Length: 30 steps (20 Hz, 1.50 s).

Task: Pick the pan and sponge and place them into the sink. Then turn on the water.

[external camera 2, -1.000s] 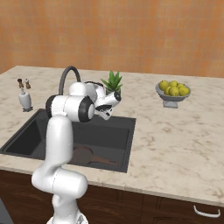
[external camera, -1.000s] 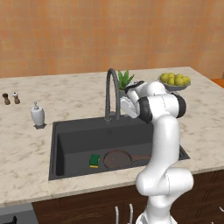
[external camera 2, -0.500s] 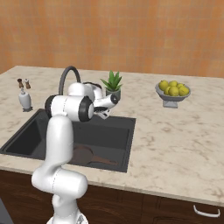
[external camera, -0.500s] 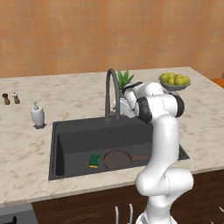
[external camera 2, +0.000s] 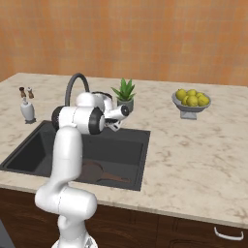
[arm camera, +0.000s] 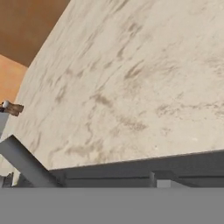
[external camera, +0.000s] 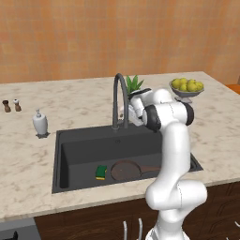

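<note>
Lying flat on the floor of the sink (external camera: pixel 65 159), the pan (external camera: pixel 125 170) has its handle pointing away toward the arm's side, and the sponge (external camera: pixel 101 172) sits just beside the pan's rim, green face up. Both are well below the hand (external camera: pixel 127 111) and nearer the robot's base than it. The hand hovers above the bench (external camera: pixel 70 103) behind the basin's back edge, close beside the base of the arched faucet (external camera: pixel 118 101); from the right base view the hand (external camera 2: pixel 112 127) is largely hidden behind the arm's wrist. Whether its fingers stand apart or together cannot be told from these views, and nothing is seen between them. No stream runs from the spout.

Just beyond the hand a small potted plant (external camera 2: pixel 124 95) stands on the bench. Farther off to the hand's right is a bowl of lemons (external camera 2: pixel 191 101). Well away on its other side stand a soap dispenser (external camera: pixel 40 123) near the sink's corner and two small shakers (external camera: pixel 11 105) beyond that.
</note>
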{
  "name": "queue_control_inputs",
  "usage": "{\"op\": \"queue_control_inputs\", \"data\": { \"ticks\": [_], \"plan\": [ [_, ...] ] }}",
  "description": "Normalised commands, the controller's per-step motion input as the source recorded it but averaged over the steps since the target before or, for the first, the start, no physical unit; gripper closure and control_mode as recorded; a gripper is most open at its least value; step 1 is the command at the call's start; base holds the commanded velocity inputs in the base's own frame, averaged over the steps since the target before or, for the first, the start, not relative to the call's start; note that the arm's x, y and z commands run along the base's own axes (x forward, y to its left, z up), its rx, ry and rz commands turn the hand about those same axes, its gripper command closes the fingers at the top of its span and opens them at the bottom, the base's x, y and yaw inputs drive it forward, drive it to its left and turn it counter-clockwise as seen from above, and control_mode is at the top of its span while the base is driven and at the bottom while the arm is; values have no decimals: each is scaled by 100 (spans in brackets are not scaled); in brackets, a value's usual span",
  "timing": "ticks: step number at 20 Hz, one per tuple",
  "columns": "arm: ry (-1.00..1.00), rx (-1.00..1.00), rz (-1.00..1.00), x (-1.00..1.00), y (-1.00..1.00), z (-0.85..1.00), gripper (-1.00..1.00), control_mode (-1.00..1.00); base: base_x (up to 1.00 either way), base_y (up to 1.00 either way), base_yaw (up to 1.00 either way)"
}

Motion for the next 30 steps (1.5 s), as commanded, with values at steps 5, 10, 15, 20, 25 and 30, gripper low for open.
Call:
{"op": "queue_control_inputs", "data": {
  "ticks": [5,10,15,20,25,30],
  "plan": [
    [6,20,0,1,-30,-1,100,-100,0,0,0],
    [13,37,0,0,-33,0,100,-100,0,0,0],
    [23,33,-1,0,-25,0,100,-100,0,0,0],
    [23,11,-7,0,-4,-10,100,-100,0,0,0],
    [23,7,-9,0,-1,-12,100,-100,0,0,0],
    [7,0,-3,0,0,-7,100,-100,0,0,0]
  ]
}}
